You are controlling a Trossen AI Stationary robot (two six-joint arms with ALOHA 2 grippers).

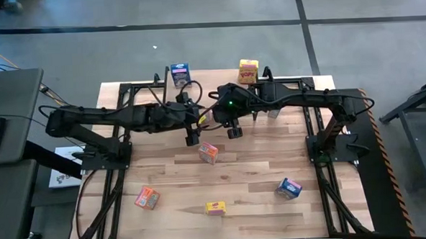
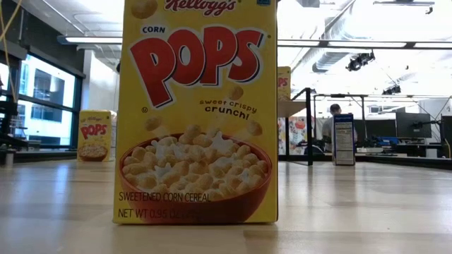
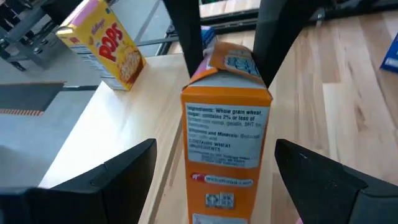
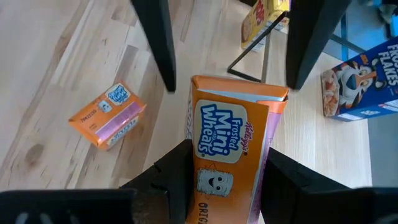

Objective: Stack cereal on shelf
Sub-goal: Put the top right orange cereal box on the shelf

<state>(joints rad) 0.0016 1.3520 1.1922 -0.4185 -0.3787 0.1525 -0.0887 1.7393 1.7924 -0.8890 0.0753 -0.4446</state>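
- The wooden table [image 1: 259, 175] lies beneath me, seen from straight above, with small cereal boxes loose across its near half.
- My left arm [image 1: 112, 118] and my right arm [image 1: 306, 97] reach in from opposite sides and meet over the middle of the table.
- The shelf [image 3: 112, 124], a pale plank on thin black legs, sits at the far side of the table. A blue box [image 1: 180, 72] and a yellow box [image 1: 248, 71] stand upright on it, well apart.
- My right jaws are clamped on the held orange box [image 4: 230, 143], a Frosted Mini-Wheats carton. It is held up in the air, well above the table.
- My left jaws are spread wide around that same carton, with one finger [image 3: 99, 180] on each side. Both fingers are clear of the cardboard and hold nothing.
- A second orange box [image 1: 208, 153] lies on the table just on the near side of both jaws.
- A third orange box [image 1: 147, 198] lies toward the near left and a loose yellow box [image 1: 215, 208] sits close to the near edge. A loose blue box [image 1: 289, 188] sits toward the near right.
- From table height, a Corn Pops carton [image 2: 196, 113] stands upright right in front of the low camera.
- A person [image 2: 334, 111] is visible in the room far behind the table.
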